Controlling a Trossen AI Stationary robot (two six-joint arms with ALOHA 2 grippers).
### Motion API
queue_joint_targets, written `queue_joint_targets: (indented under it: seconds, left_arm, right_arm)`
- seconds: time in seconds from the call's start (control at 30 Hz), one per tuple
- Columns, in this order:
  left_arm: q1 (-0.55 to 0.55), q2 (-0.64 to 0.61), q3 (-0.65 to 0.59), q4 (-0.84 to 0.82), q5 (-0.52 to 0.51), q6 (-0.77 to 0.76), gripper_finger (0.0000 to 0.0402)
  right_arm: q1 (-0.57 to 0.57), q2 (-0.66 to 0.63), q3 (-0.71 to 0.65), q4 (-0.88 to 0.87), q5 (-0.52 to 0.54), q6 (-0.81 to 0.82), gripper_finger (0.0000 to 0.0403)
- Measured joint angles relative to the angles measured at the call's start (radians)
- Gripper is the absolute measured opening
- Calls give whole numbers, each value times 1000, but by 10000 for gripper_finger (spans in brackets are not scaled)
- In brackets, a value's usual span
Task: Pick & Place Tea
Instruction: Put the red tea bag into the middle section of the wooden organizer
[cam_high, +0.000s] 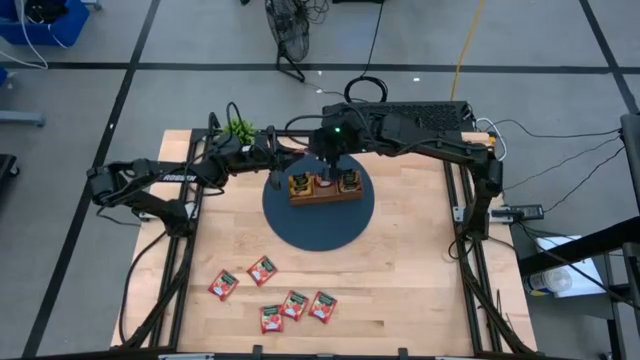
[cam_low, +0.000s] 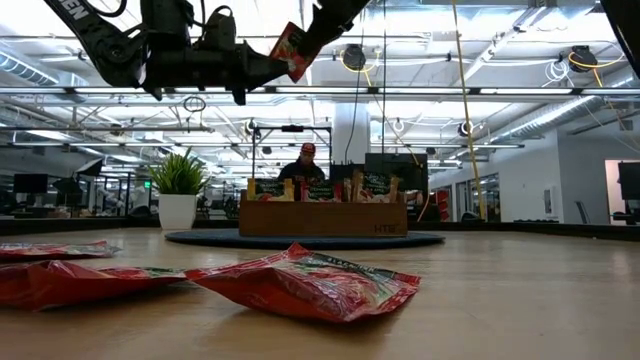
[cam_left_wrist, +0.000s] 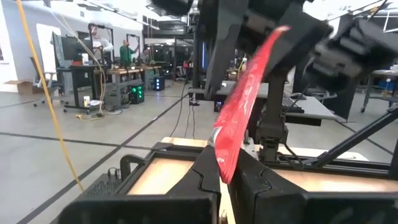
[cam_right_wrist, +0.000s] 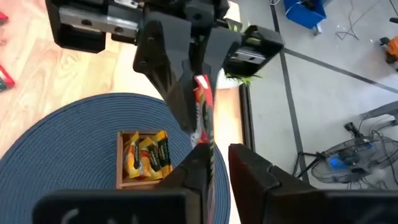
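The desk (cam_high: 420, 280) is being taken up partly by a round blue mat (cam_high: 320, 232) at the centre of the high view. A wooden tray (cam_high: 325, 196) is being carried on the mat's upper part, and its three compartments are already being filled with packed tea (cam_high: 349, 181).

Both arms are being brought together above the tray, just over the upper edge of the mat. The left arm is reaching in from the left of the frame and the right arm from the upper right.

A red sachet (cam_left_wrist: 245, 106) is being held in the air between them. The left pincer (cam_left_wrist: 227, 174) is being kept closed on one end of it. The sachet's long axis is running straight from that pincer toward the right pincer (cam_right_wrist: 217, 165). The right pincer's fingers are being held apart with a gap showing, and the sachet is lying edge-on against one of them. So the coming move is judged to be a handover, with the right arm nearer the tray.

Open room is being left all round the tray on the mat. Five loose sachets (cam_high: 293, 304) are lying flat along the lower left of the desk, well apart from both pincers.
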Motion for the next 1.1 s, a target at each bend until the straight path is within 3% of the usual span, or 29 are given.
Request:
queue_joint_targets:
  seconds: [0.6,0.87,1.1]
  left_arm:
    - [1,0,0,-33,-22,-11,15]
    - [2,0,-1,-95,-70,2,88]
    - [3,0,-1,-97,-87,2,113]
  right_arm:
    - [51,-10,0,-33,6,-47,1]
    - [79,-12,0,-192,65,-3,0]
    - [59,-11,-4,-273,75,60,0]
